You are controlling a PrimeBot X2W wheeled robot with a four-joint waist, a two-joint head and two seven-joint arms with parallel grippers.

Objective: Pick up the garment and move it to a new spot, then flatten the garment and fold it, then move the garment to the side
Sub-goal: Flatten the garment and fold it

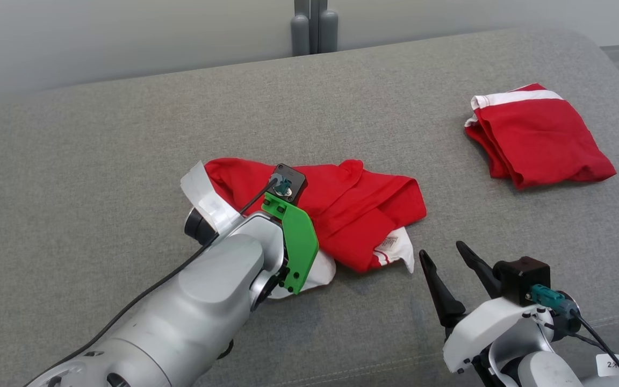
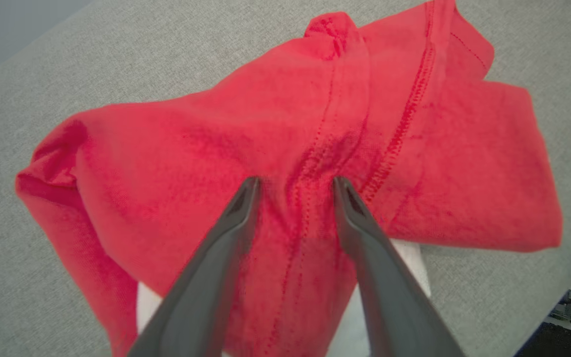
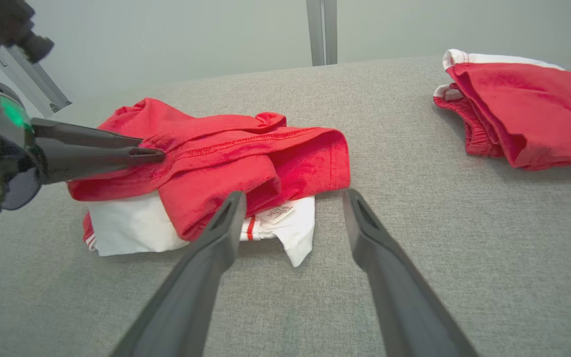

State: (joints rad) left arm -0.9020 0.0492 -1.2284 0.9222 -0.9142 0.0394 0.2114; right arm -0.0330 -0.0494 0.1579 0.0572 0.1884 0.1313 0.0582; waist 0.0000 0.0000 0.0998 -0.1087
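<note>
The garment [image 1: 352, 209] lies crumpled near the middle of the grey cushion [image 1: 127, 134], red cloth heaped over a white part [image 3: 132, 223], with one label [image 1: 388, 243] showing at its near right corner. It looks like thin knit jersey, so I judge it light, limp and not at all fragile. It should sag and unfold as it rises, and a shallow nip may take only the top layer and slip off. The stitched seam [image 2: 315, 163] and the hems are thicker and should give a surer hold than the flat cloth. The left gripper [image 2: 295, 186] is down on the heap, its jaws apart at a middling width, tips pressed into the red cloth on either side of that seam. Nothing is pinched between them yet. The right gripper [image 1: 441, 248] stands wide open and empty over bare cushion, just beside the garment's near right corner and not touching it. By count there are two garments: this one and a second red one [image 1: 538, 142], folded, with a white band, well apart at the far right. There are two grippers.
</note>
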